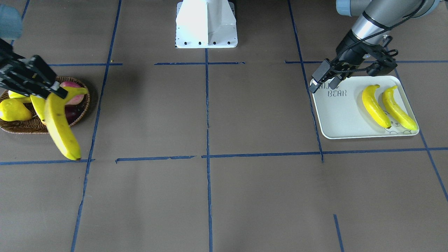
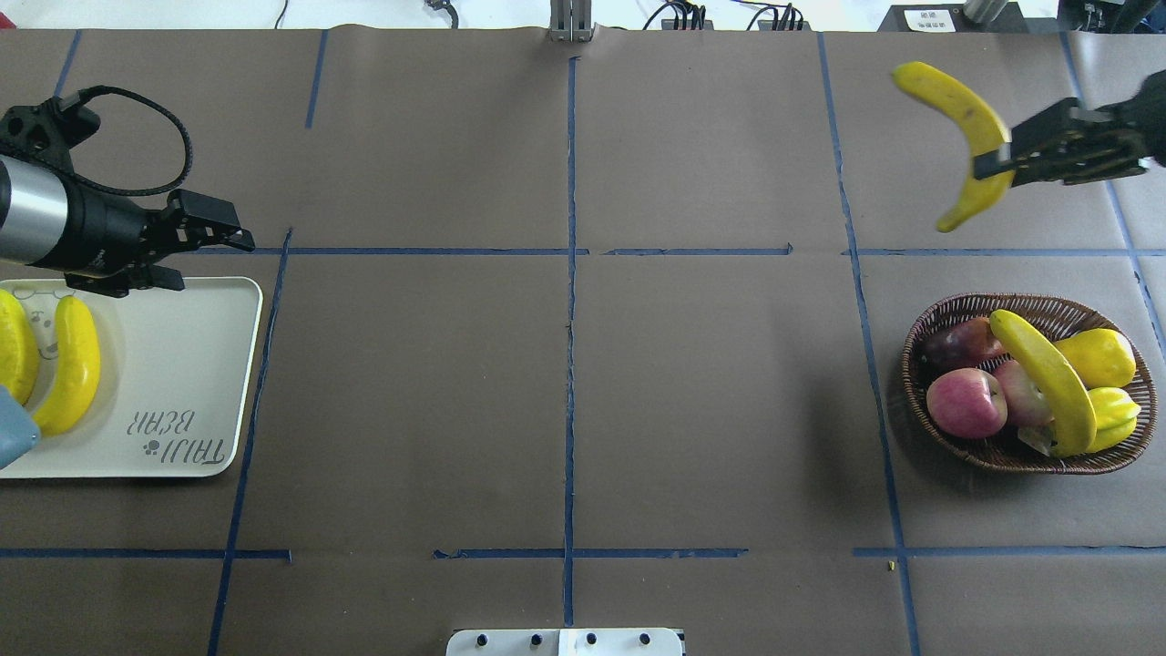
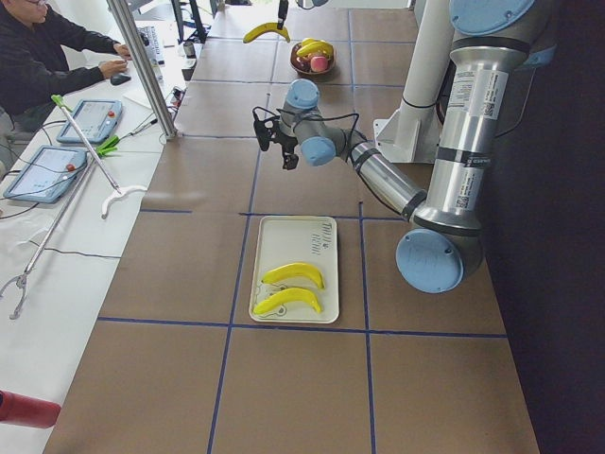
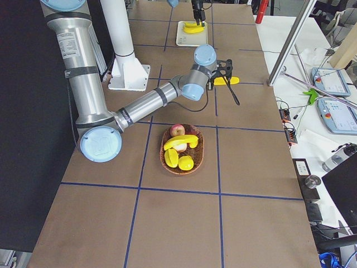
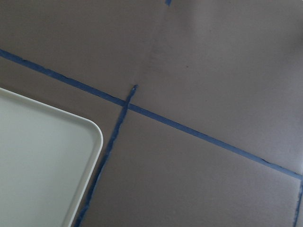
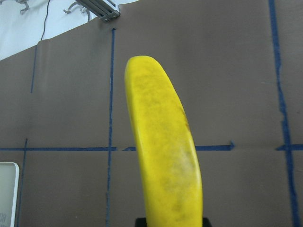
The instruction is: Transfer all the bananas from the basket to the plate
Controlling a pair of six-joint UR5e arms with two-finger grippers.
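Note:
My right gripper (image 2: 987,165) is shut on a banana (image 2: 964,114) and holds it in the air beyond the basket (image 2: 920,401); the right wrist view is filled by that banana (image 6: 163,156). Another banana (image 2: 1048,378) lies across the fruit in the wicker basket. On the cream plate (image 2: 164,364), two bananas (image 1: 375,106) (image 1: 399,108) lie side by side. My left gripper (image 1: 323,87) hovers open and holds nothing over the plate's corner (image 5: 38,161) on the robot's side.
Red apples (image 2: 966,403) and plump yellow fruits (image 2: 1102,357) share the basket. The white robot base (image 1: 206,24) stands at the table's middle edge. A person (image 3: 47,57) sits at a side table with tablets (image 3: 43,170). Blue tape lines cross the brown table.

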